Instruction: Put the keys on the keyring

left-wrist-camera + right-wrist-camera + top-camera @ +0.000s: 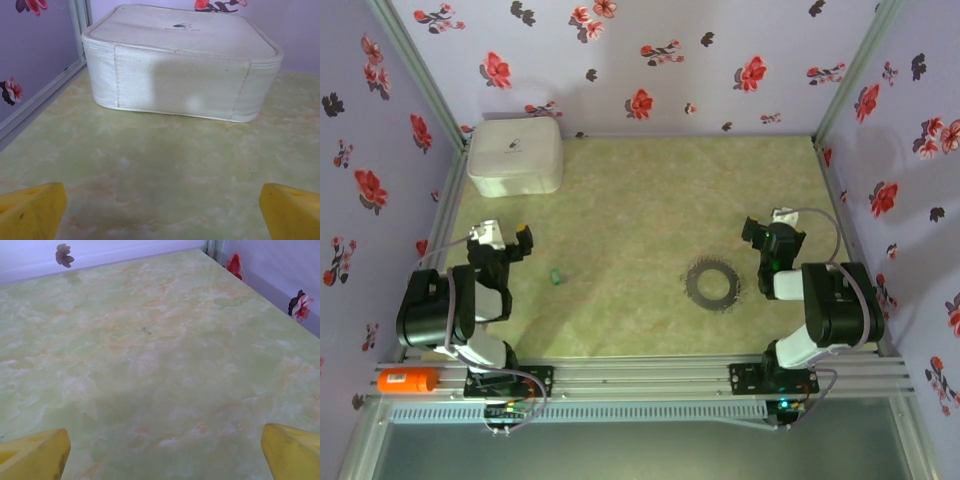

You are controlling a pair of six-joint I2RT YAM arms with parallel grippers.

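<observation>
Left hand spread wide, holds nothing, faces white box. Right hand also spread wide, empty, over marbled surface. Tiny green key lies on surface, apart from dark keyring; key nearer left hand, keyring near right hand.

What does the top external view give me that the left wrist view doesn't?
Top external: the green key lying on the tabletop, and the keyring to its right, apart from it. Left wrist: the stitched side wall of the white box close up, and how wide the yellow fingertips stand apart. Both: the white box, the marbled tabletop, the left pincer.
</observation>
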